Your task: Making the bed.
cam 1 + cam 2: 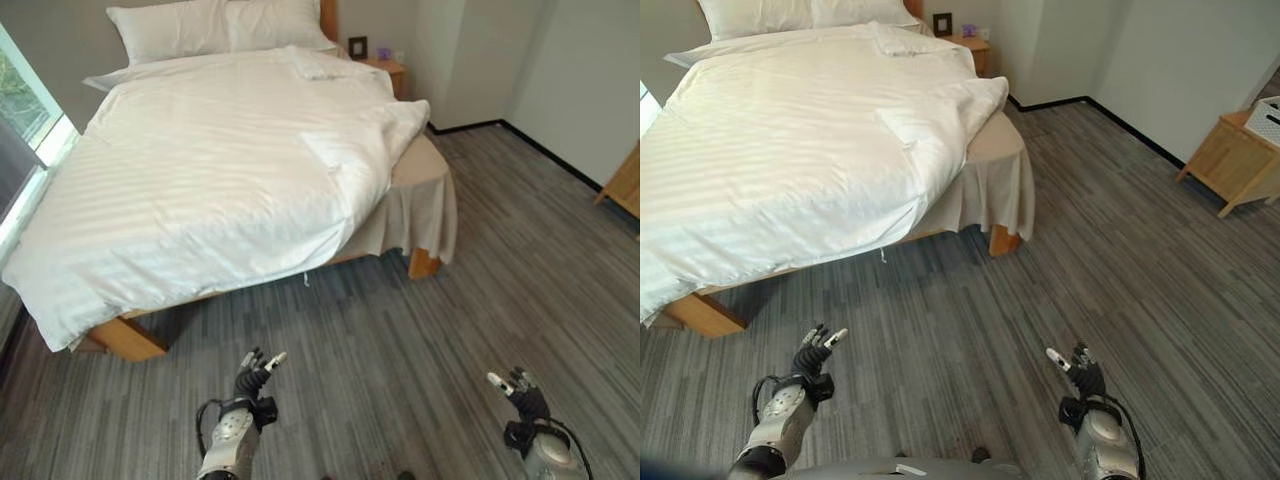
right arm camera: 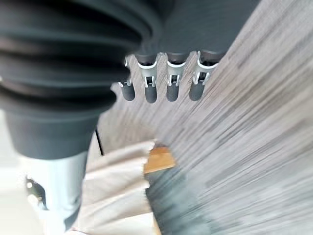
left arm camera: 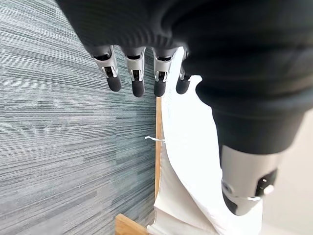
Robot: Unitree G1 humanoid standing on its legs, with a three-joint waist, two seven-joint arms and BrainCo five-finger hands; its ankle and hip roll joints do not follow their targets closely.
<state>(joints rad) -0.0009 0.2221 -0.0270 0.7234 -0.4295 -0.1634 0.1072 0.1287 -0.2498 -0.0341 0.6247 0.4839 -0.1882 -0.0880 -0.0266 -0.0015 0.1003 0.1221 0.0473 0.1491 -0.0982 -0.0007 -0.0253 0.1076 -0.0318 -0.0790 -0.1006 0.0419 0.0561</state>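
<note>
A wooden bed (image 1: pixel 130 340) stands ahead under a white striped duvet (image 1: pixel 200 170). The duvet lies askew: it hangs low over the foot at the left and is bunched at the right corner, baring the beige bed skirt (image 1: pixel 425 205). Two white pillows (image 1: pixel 215 25) lean at the headboard. My left hand (image 1: pixel 255 378) hovers over the floor short of the bed, fingers straight and holding nothing. My right hand (image 1: pixel 520 390) hangs over the floor at the lower right, also open and holding nothing. The left wrist view shows the duvet edge (image 3: pixel 188 161) past my fingers (image 3: pixel 137 78).
Grey striped carpet (image 1: pixel 420 340) runs between me and the bed. A wooden nightstand (image 1: pixel 385 70) stands right of the headboard. A window (image 1: pixel 20 120) lines the left wall. A low wooden cabinet (image 1: pixel 1230 165) with a white basket (image 1: pixel 1268 118) on top stands at the right wall.
</note>
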